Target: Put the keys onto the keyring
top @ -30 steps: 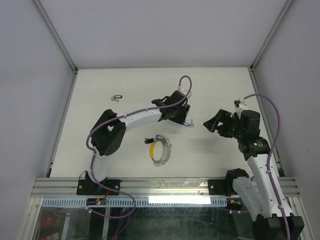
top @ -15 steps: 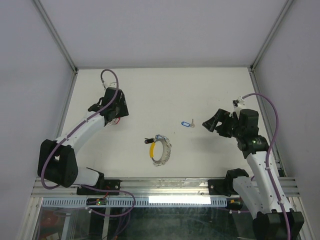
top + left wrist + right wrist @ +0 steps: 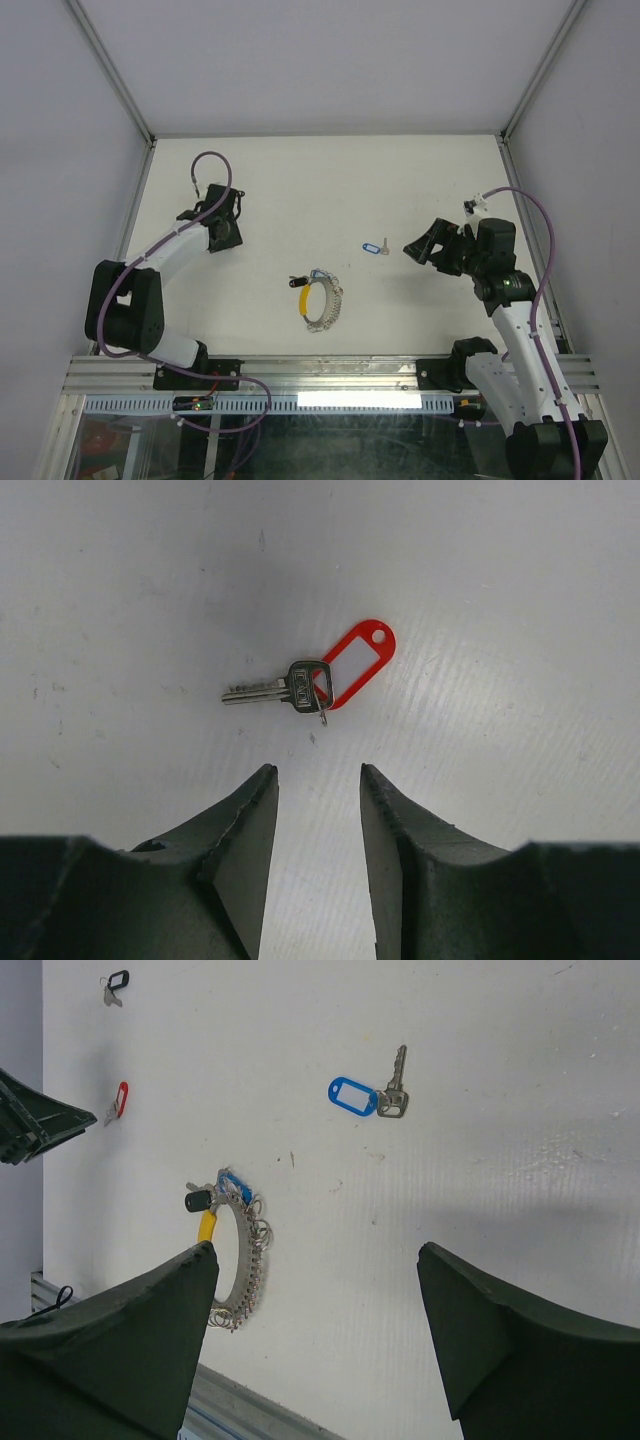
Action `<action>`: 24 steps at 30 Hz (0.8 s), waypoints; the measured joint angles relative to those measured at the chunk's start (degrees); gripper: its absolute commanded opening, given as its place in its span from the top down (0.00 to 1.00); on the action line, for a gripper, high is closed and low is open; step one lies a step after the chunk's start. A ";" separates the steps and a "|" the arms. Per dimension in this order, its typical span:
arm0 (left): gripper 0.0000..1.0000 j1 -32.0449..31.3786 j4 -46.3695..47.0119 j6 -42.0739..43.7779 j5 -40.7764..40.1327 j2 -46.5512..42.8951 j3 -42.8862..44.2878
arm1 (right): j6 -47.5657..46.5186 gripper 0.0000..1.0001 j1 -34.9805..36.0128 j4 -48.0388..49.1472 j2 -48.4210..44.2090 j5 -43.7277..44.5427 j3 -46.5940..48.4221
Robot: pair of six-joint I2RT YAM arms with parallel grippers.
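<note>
A silvery key with a red tag lies flat on the white table just ahead of my left gripper, which is open with nothing between its fingers. In the top view this gripper is at the far left. A key with a blue tag lies apart, mid-table. The keyring, a yellow arc plus beaded silvery metal, lies near the front with a black piece and a blue tag at its top. My right gripper hovers wide open and empty, right of the blue-tagged key.
A key with a black tag lies at the far left beyond the red one. White walls and aluminium posts bound the table. A metal rail runs along the near edge.
My left arm has swung from the middle of the table, beside the blue-tagged key, over to the far left above the red-tagged key, its jaws a little narrower. The right arm has barely moved.
</note>
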 measured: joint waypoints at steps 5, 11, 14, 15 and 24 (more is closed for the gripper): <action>0.68 0.35 1.07 0.00 0.26 3.63 0.02 | 0.00 0.16 0.00 0.00 0.00 0.00 0.00; 0.73 1.16 2.19 0.00 0.33 6.97 0.39 | -0.02 0.16 0.00 0.00 0.00 0.00 0.00; 0.73 1.62 2.58 0.02 0.33 7.82 1.07 | -0.02 0.16 0.00 0.00 0.00 0.00 0.00; 0.73 1.88 2.84 0.04 0.35 7.98 1.22 | -0.04 0.16 0.00 -0.02 0.00 0.00 0.00; 0.76 2.27 4.39 0.28 0.37 9.18 2.93 | -0.04 0.16 0.00 0.00 0.17 0.00 0.00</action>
